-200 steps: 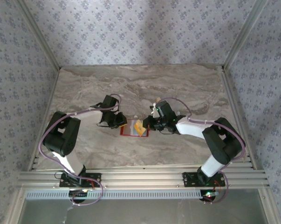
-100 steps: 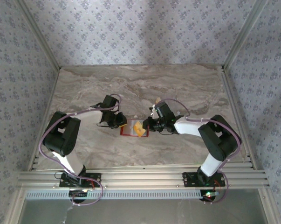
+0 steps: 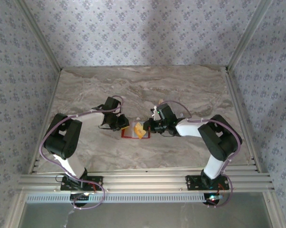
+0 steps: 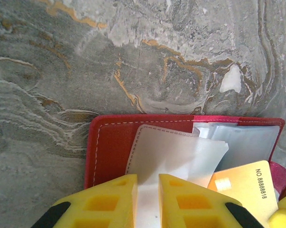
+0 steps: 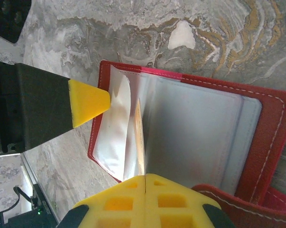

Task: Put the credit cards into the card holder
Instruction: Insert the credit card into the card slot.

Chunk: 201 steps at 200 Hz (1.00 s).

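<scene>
Over red card holder [image 4: 109, 147], left jaws part open at sleeve [image 4: 166, 154], right jaws pinch card [image 4: 242, 183], edge-on

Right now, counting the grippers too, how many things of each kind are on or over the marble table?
Red card holder: 1
Gold credit card: 1
Grippers: 2, the left gripper and the right gripper
Total: 4

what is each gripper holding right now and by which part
The right gripper pinches a credit card by its near edge, its far end in the card holder. The left gripper holds nothing, its jaws part open at one clear sleeve.
</scene>
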Each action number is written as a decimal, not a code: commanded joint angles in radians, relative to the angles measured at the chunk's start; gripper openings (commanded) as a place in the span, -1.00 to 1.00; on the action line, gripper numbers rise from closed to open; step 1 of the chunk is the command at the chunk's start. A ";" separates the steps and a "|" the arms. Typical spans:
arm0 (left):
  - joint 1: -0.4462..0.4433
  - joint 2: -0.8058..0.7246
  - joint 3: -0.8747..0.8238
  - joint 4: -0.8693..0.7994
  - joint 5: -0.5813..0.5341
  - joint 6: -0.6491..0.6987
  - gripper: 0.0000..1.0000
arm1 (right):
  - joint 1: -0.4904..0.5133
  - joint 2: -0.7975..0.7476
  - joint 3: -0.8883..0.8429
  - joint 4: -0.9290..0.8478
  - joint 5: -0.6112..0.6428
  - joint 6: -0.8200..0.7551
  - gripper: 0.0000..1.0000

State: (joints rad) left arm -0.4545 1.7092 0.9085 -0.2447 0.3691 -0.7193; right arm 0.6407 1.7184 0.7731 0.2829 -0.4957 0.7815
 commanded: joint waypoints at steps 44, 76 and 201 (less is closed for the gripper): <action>0.004 -0.038 0.001 -0.039 -0.016 -0.010 -0.62 | -0.005 -0.005 0.006 0.039 -0.033 0.024 -1.00; 0.005 -0.062 -0.003 -0.042 -0.022 -0.012 -0.59 | -0.002 -0.011 0.005 0.040 -0.042 0.023 -1.00; 0.005 -0.034 -0.005 -0.029 -0.024 -0.022 -0.60 | 0.019 -0.029 0.012 0.033 -0.054 0.013 -1.00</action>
State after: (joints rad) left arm -0.4534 1.6737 0.9081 -0.2626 0.3466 -0.7269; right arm 0.6510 1.7145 0.7731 0.3119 -0.5220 0.7971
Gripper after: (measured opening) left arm 0.203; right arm 0.067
